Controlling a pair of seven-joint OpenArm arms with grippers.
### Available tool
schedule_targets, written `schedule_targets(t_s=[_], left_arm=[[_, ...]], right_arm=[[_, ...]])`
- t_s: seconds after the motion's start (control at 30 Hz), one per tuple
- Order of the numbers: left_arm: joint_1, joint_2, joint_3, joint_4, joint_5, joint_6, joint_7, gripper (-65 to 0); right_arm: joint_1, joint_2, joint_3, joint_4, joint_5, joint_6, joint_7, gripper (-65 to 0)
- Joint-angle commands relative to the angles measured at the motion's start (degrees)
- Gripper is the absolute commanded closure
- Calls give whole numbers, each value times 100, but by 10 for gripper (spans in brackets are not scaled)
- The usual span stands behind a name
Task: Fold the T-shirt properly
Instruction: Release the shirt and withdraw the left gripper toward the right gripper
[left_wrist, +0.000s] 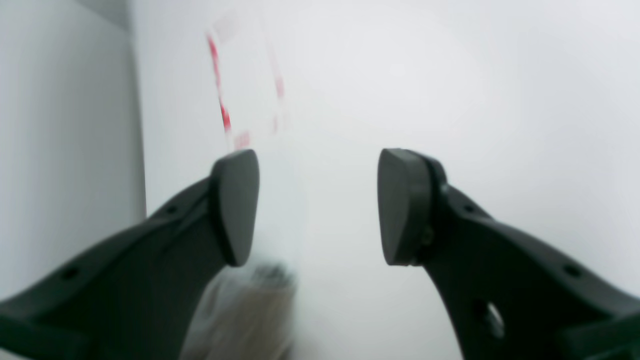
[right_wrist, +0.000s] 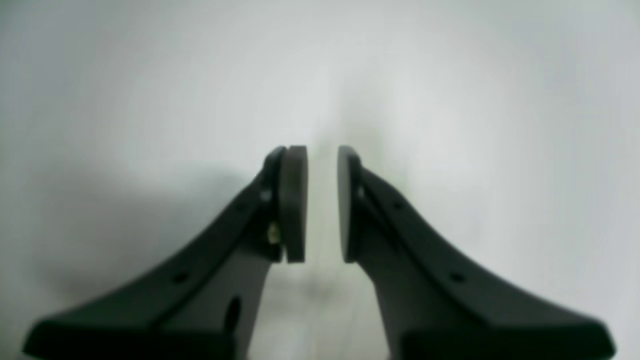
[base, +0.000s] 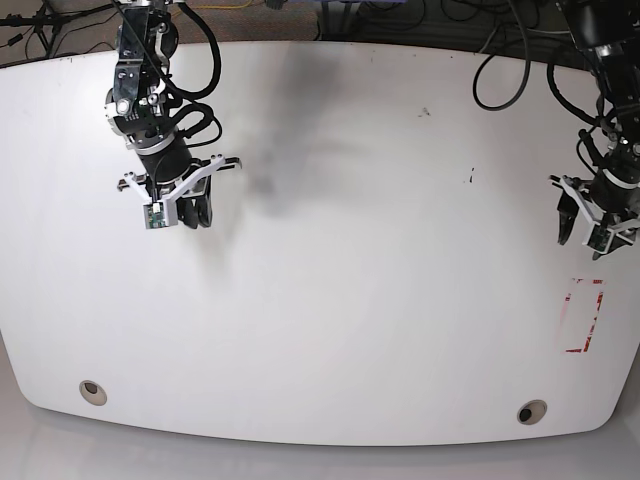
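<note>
The T-shirt is out of view except for a blurred grey part at the lower left of the left wrist view. My left gripper (left_wrist: 319, 160) hangs open over the white table (base: 350, 250), its dark pads wide apart with nothing between them; in the base view this left gripper (base: 580, 238) is at the right edge. My right gripper (right_wrist: 322, 150) shows only a narrow gap between its pads, and nothing sits in that gap. In the base view the right gripper (base: 186, 216) hovers over the far left part of the table, casting a shadow.
A red rectangle outline (base: 585, 317) is marked on the table near the right edge, just in front of the left gripper, and shows blurred in the left wrist view (left_wrist: 222, 95). Two round holes (base: 92, 391) (base: 531, 411) sit near the front edge. Cables lie behind the table.
</note>
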Motion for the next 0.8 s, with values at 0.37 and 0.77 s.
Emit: schedule_targets(t_s=[0.37, 0.77], left_arm=[[599, 1347, 610, 382, -44, 1004, -1820, -332], [2058, 1945, 1102, 1059, -52, 1022, -2057, -329]], right_arm=[[-647, 31, -281, -335, -1131, 7, 1957, -101], [-1860, 13, 17, -309, -1131, 7, 2528, -101]])
